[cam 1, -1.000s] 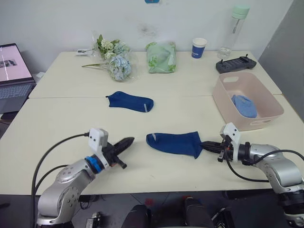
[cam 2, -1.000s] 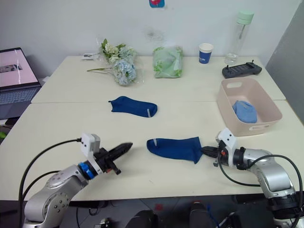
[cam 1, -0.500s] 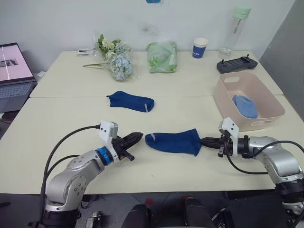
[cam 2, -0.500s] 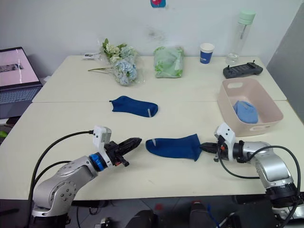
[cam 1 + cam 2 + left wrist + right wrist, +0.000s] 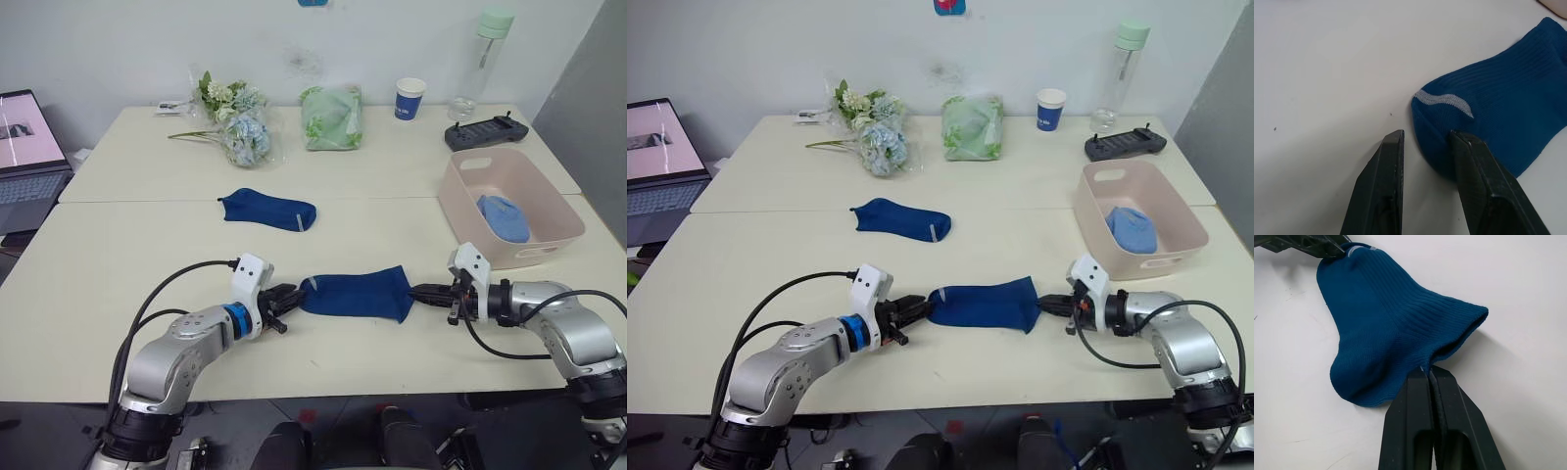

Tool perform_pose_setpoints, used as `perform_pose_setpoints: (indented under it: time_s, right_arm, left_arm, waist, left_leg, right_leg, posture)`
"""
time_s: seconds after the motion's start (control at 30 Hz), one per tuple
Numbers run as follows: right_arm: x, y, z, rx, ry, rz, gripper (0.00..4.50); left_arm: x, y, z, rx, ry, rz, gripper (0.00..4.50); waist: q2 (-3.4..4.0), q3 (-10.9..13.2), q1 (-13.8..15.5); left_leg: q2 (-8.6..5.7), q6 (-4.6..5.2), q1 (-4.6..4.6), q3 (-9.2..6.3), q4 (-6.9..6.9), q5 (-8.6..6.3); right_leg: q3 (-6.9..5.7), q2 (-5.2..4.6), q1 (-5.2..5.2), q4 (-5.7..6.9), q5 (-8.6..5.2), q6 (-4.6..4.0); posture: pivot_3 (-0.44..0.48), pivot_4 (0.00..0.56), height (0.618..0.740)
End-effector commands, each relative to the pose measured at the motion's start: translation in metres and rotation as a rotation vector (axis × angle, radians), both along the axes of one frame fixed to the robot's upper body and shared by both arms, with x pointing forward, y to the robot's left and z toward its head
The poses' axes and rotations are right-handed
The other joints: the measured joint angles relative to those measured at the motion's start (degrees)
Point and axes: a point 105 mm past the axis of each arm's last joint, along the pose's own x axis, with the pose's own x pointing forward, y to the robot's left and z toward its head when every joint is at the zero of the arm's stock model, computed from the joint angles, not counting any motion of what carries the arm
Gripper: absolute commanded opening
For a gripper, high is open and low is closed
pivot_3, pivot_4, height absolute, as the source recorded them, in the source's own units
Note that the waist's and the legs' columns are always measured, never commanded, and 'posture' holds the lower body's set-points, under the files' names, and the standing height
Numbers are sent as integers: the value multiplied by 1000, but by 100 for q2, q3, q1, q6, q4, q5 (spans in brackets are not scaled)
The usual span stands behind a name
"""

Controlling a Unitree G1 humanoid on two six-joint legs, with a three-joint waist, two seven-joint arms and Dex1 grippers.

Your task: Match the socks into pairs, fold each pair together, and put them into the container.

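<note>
A dark navy sock [image 5: 358, 292] lies stretched along the table's near side. My right gripper [image 5: 419, 292] is shut on its cuff edge [image 5: 1422, 369]. At the sock's other end, my left gripper [image 5: 294, 294] is open, with the toe [image 5: 1488, 112] lying partly between its fingers [image 5: 1386, 186]. A second navy sock [image 5: 269, 209] lies flat farther back, left of centre. The pink container [image 5: 457, 211] stands at the right and holds a folded light blue pair [image 5: 505, 217].
Along the back of the table are a flower bunch [image 5: 235, 122], a green bag [image 5: 333, 116], a blue paper cup [image 5: 410, 98], a bottle [image 5: 490, 49] and a black controller [image 5: 487, 131]. A laptop [image 5: 24, 147] sits at far left.
My left gripper has moved right along the table to the sock's toe. The right gripper has kept its hold, and the sock now lies straighter between the two.
</note>
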Motion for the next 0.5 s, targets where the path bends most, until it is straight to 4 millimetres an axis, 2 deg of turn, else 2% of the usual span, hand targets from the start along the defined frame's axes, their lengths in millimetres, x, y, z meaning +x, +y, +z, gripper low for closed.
perform_pose_setpoints:
  time_s: [0.03,0.07,0.33,0.5]
  right_arm:
    - [-1,3,9,9,-36,8,0]
    - [-1,3,9,12,-33,8,0]
    - [-4,0,13,48,-2,10,0]
    - [-10,-4,14,59,55,35,0]
  left_arm:
    - [-2,2,1,8,-9,-3,417]
    - [-2,3,3,0,-10,0,41]
    - [-8,11,12,-56,-3,29,14]
    - [-30,11,18,-181,106,40,14]
  waist:
    - [0,0,2]
    - [0,0,2]
    - [0,0,-12]
    - [0,0,-14]
  left_leg:
    - [0,0,0,0,0,0]
    - [0,0,0,0,0,0]
    - [4,0,-1,-1,0,0]
    - [8,1,-2,-3,0,0]
  right_leg:
    - [0,0,0,0,0,0]
    - [0,0,0,0,0,0]
    - [0,0,-1,1,0,0]
    - [0,-2,-1,1,0,0]
  posture:
    - [0,150,740]
    - [0,150,740]
    - [0,150,740]
    - [0,150,740]
